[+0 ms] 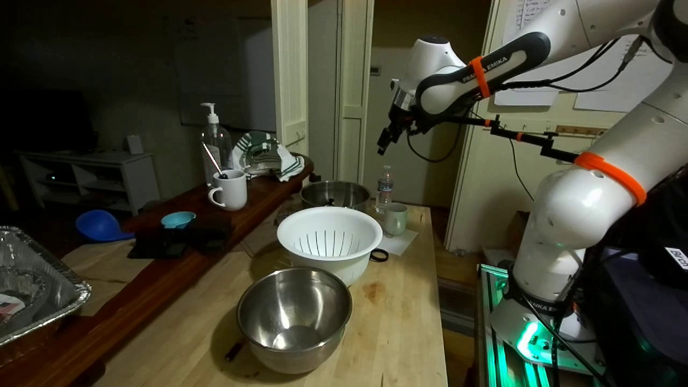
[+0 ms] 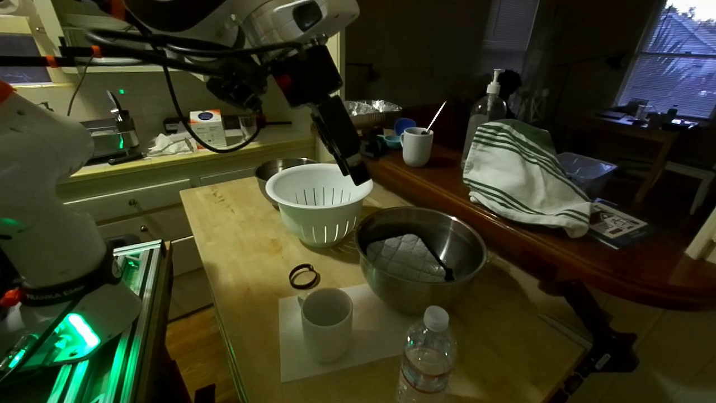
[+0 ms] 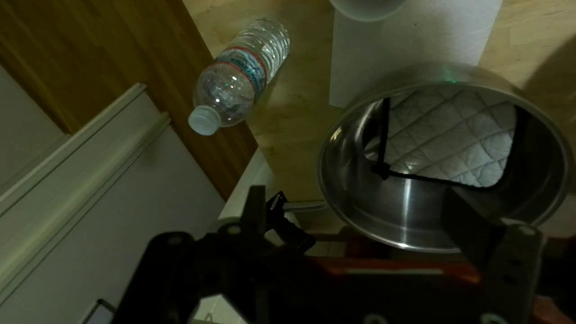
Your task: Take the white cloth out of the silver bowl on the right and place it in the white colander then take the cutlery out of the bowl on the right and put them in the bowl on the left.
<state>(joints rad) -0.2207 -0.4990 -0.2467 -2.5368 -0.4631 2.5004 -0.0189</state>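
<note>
The white cloth, a quilted square with black edging (image 2: 407, 258), lies inside the silver bowl on the right (image 3: 407, 240). No cutlery can be made out in that bowl. Beside it stands the white colander (image 1: 329, 263), with nothing visible inside in both exterior views. Past the colander sits the left bowl (image 1: 294, 352), also steel, with a bare inside. My gripper (image 3: 355, 195) is raised well above the table, its fingers spread wide with nothing between them. From the wrist camera, one finger overlaps the right bowl and the other falls outside its rim.
A water bottle (image 3: 243, 74) and a pale mug (image 2: 327, 324) on white paper (image 2: 291, 358) stand near the right bowl, with a black ring (image 2: 304, 276) close by. A dark wooden ledge (image 2: 447, 190) borders the table, bearing a striped towel (image 2: 520, 179) and a white mug (image 1: 231, 191). A black clamp (image 2: 601, 341) grips the table end.
</note>
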